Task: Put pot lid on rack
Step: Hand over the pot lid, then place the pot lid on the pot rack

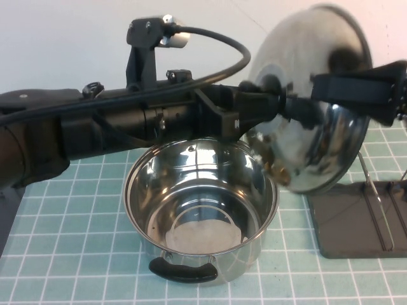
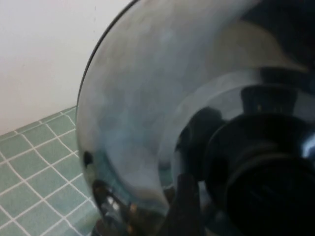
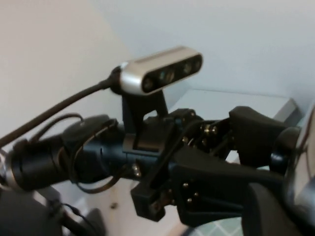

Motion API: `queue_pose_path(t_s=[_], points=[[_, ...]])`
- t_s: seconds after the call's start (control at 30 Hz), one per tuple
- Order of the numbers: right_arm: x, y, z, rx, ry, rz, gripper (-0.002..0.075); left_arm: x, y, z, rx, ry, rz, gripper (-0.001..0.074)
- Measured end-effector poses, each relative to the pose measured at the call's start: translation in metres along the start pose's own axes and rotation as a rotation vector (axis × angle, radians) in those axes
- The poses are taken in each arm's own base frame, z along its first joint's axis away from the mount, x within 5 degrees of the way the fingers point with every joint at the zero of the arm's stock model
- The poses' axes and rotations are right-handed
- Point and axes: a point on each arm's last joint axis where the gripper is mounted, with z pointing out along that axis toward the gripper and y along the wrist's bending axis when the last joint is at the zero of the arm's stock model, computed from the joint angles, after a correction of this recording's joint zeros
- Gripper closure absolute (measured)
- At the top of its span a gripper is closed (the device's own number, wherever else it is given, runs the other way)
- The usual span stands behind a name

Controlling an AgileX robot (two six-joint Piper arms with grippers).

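Observation:
The pot lid (image 1: 305,51) is shiny steel and hangs in the air nearly on edge, above the gap between the pot (image 1: 200,190) and the rack (image 1: 356,222). My left gripper (image 1: 276,95) reaches across from the left and is shut on the lid's black knob (image 1: 272,86). The left wrist view shows the lid's dome (image 2: 147,98) and knob (image 2: 256,167) very close. My right gripper (image 1: 321,89) comes in from the right, level with the knob, against the lid's right half. In the right wrist view the lid's rim (image 3: 304,162) shows at the edge.
The deep steel pot stands open at the middle, a black handle (image 1: 183,272) toward me. The dark rack tray with thin wire dividers (image 1: 375,190) stands at the right, below the lid. The left arm's wrist camera (image 3: 162,71) fills the right wrist view.

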Motion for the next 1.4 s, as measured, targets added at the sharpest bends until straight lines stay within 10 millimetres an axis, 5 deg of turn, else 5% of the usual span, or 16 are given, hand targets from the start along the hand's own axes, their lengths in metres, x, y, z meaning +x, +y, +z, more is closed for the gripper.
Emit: queue_pose_path(t_s=[0.2, 0.37, 0.47, 0.87, 1.4], points=[[-0.018, 0.04, -0.015, 0.16, 0.119, -0.319, 0.0661, -0.007, 0.005, -0.011, -0.012, -0.025, 0.021, 0.0262], [-0.011, 0.064, -0.043, 0.422, 0.26, -0.471, 0.0661, -0.016, 0.012, -0.028, -0.124, -0.028, 0.112, 0.0607], [-0.001, 0.059, -0.052, 0.524, 0.317, -0.451, 0.0661, -0.017, 0.015, -0.034, -0.199, -0.013, 0.172, 0.0696], [0.04, -0.029, -0.047, 0.737, 0.359, -0.282, 0.0661, -0.011, 0.02, -0.037, -0.261, 0.016, 0.174, 0.0733], [0.039, -0.051, -0.037, 0.727, 0.32, -0.275, 0.0598, 0.005, 0.026, -0.037, -0.272, 0.069, 0.169, 0.0733]])
